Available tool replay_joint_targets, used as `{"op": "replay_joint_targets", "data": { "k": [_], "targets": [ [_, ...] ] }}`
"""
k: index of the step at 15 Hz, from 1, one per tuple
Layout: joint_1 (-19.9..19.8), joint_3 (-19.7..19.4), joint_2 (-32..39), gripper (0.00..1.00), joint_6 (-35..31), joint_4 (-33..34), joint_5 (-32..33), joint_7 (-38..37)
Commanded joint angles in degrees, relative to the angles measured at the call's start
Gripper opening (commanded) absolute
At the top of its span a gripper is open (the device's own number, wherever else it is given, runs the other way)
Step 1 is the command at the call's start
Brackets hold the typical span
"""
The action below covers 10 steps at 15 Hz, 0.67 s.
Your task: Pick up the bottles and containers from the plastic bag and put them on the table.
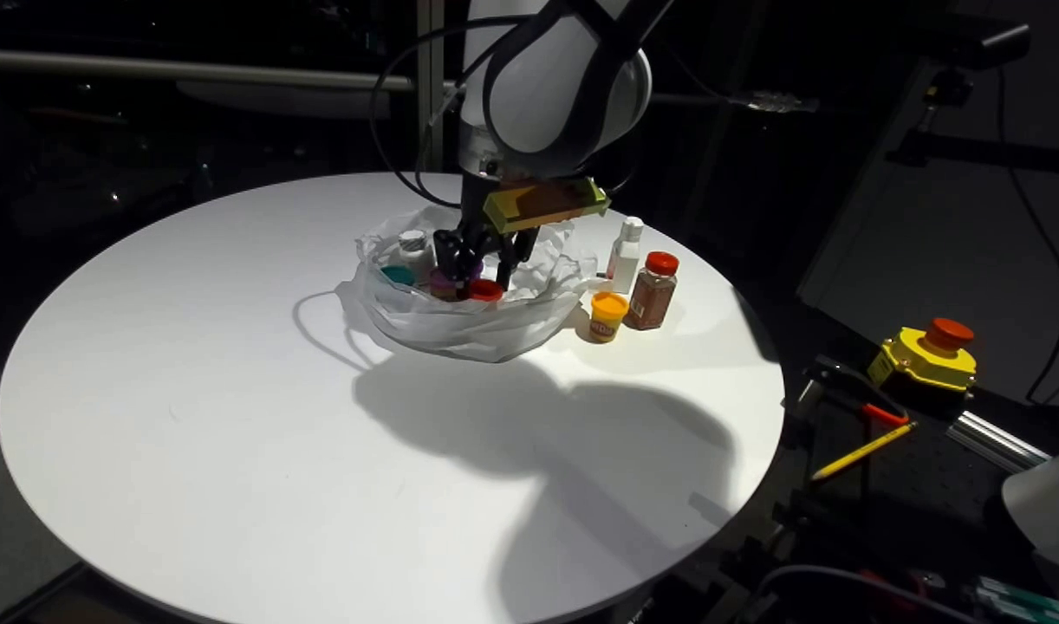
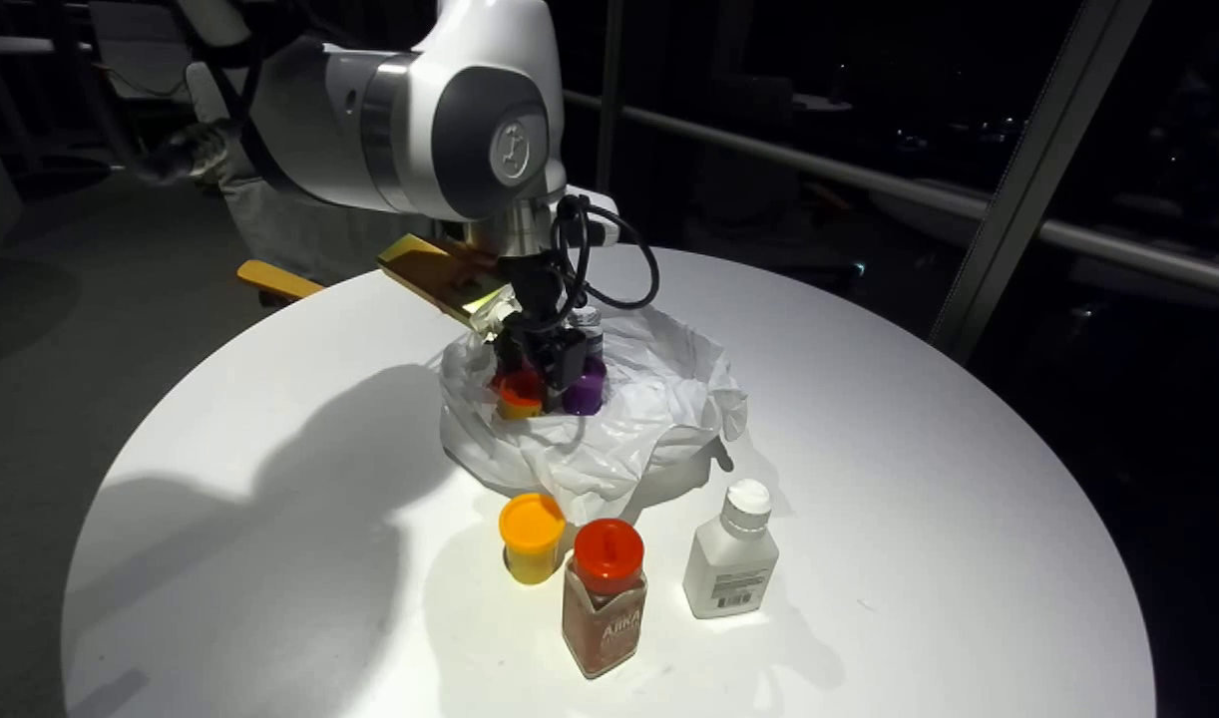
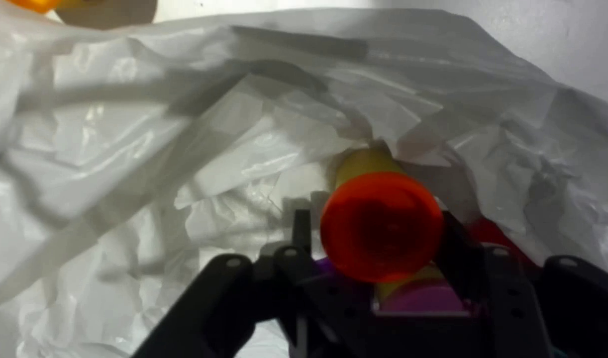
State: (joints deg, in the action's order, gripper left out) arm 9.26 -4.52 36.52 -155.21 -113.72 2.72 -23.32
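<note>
- Pincer [image 3: 376,228]: straddled the red-lidded tub [image 3: 378,216], spread, near wrist-view centre, presumably to squeeze.
- Plastic bag [image 1: 477,332]: gaped around both, probably for access.
- Orange-lidded tub [image 2: 532,538], red-capped jar [image 2: 606,603], white bottle [image 2: 732,560]: stood on the counter [image 2: 919,538], lower centre, exterior view, apparently delivered.

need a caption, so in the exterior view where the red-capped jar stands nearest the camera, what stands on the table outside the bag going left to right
Orange-lidded yellow tub → red-capped brown jar → white bottle
</note>
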Motion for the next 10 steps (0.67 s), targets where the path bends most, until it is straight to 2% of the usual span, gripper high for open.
{"op": "replay_joint_targets", "data": {
  "k": [1,2,4,7,10],
  "targets": [
    [0.7,-0.9,-1.5,0.34,3.6,-0.7,-1.4,-0.6],
    [0.8,-1.0,-1.8,0.29,3.5,-0.7,-1.3,-0.8],
    [1.6,-1.3,-3.9,0.29,4.2,-1.2,-0.7,-1.4],
    [6.0,-4.0,-9.3,0.29,5.5,-2.5,2.7,-5.3],
    [12.4,-8.0,-15.6,0.29,8.0,-4.2,11.0,-12.4]
  ]
}}
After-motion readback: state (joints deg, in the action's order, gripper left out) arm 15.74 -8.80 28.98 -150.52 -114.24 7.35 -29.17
